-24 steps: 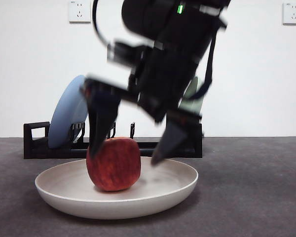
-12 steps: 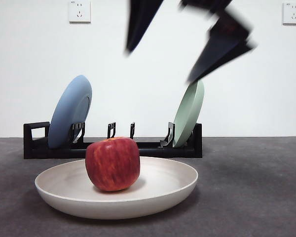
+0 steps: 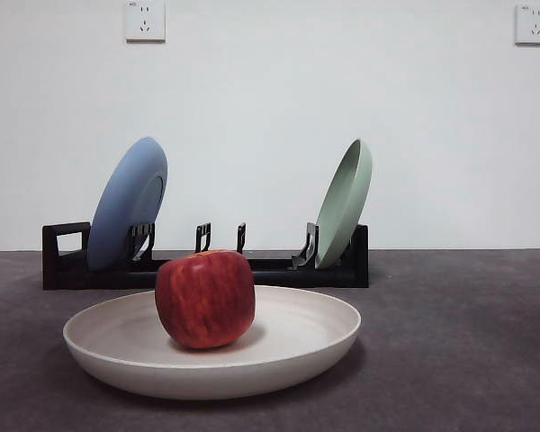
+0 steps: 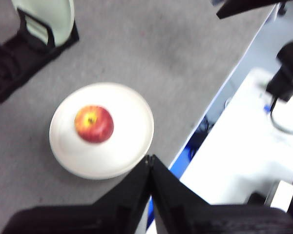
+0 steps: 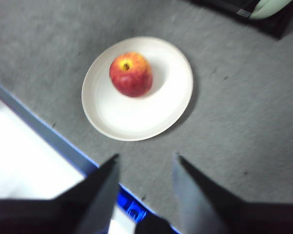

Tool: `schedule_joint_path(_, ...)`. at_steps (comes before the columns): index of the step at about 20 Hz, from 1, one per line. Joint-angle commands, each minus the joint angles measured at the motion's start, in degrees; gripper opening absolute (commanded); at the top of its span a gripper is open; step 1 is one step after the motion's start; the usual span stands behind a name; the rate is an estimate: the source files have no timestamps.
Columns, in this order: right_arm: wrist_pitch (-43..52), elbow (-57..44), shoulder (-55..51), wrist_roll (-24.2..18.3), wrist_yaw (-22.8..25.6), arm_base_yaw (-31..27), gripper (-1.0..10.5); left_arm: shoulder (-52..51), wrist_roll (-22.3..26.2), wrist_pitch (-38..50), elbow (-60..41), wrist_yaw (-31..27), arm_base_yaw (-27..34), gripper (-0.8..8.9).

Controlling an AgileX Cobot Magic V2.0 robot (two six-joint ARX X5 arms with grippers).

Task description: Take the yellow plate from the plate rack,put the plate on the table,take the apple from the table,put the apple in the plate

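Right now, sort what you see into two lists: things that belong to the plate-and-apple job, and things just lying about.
Part of the job:
- cream plate, flat on the table
- apple, resting in that plate
- plate rack
- right gripper, open, high above
- left gripper, shut, high above

Just lying about:
- blue plate in the rack
- green plate in the rack

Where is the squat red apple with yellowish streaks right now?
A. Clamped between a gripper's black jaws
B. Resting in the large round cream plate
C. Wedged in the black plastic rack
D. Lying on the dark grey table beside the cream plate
B: the red apple sits inside the cream plate, with no gripper touching it.
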Motion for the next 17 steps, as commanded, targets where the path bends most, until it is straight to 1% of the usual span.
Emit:
schedule_joint_path(1,0.11,-0.07,-2.08,0.09,1.92,0.04,0.0,0.48,0.24,2.89,-0.13,-0.28,0.11,-0.04)
schedule_joint_path(5,-0.22,-0.07,-3.58,0.04,3.69,0.04,0.0,1.38,0.26,4.85,-0.13,-0.31,0.13,-0.04)
schedule_joint_path(14,-4.68,-0.07,-2.19,0.04,8.63,0.04,0.0,5.64,0.26,5.35,-0.28,-0.22,0.13,-0.04)
schedule_joint_path(16,-5.57,-0.07,-1.81,0.04,9.66,0.02,0.0,6.21,0.26,5.81,-0.26,0.0,1.95,-0.04)
schedule_joint_path(17,-5.86,-0.07,-1.79,0.04,9.73,0.02,0.0,6.25,3.08,6.38,-0.26,-0.2,3.72,-0.04)
